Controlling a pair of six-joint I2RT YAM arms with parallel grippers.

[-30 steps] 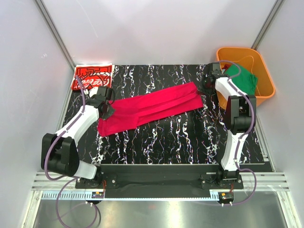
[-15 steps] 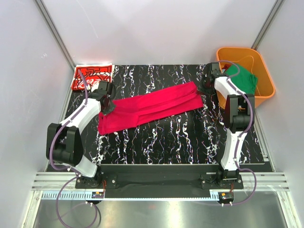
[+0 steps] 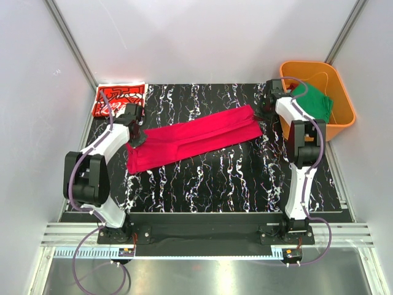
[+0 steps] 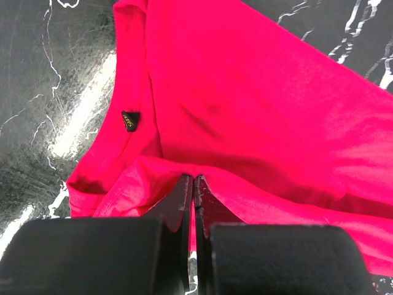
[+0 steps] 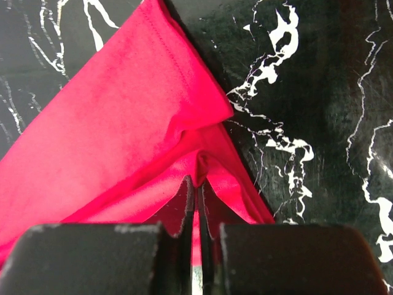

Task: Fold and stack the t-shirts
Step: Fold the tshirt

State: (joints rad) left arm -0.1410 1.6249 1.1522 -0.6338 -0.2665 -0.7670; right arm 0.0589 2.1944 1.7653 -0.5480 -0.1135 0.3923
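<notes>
The plain crimson t-shirt (image 3: 196, 136) lies as a long folded band slanting across the black marbled mat (image 3: 215, 178). My left gripper (image 3: 136, 134) is shut on its left end near the collar; the left wrist view shows cloth (image 4: 258, 92) bunched at the closed tips (image 4: 194, 178). My right gripper (image 3: 261, 115) is shut on the band's right end, a fold of red cloth (image 5: 110, 123) pinched at its tips (image 5: 196, 179). The red t-shirt with white print (image 3: 118, 98) lies folded at the back left corner. The green t-shirt (image 3: 313, 101) sits in the tub.
The orange plastic tub (image 3: 307, 63) stands at the back right, just beyond the right arm. White enclosure walls close in the back and sides. Both arm bases stand at the near edge of the mat.
The left arm has drawn back and its gripper has shifted slightly toward the rear with the shirt's left end. The right gripper has edged back a little. Both stay closed on the shirt.
</notes>
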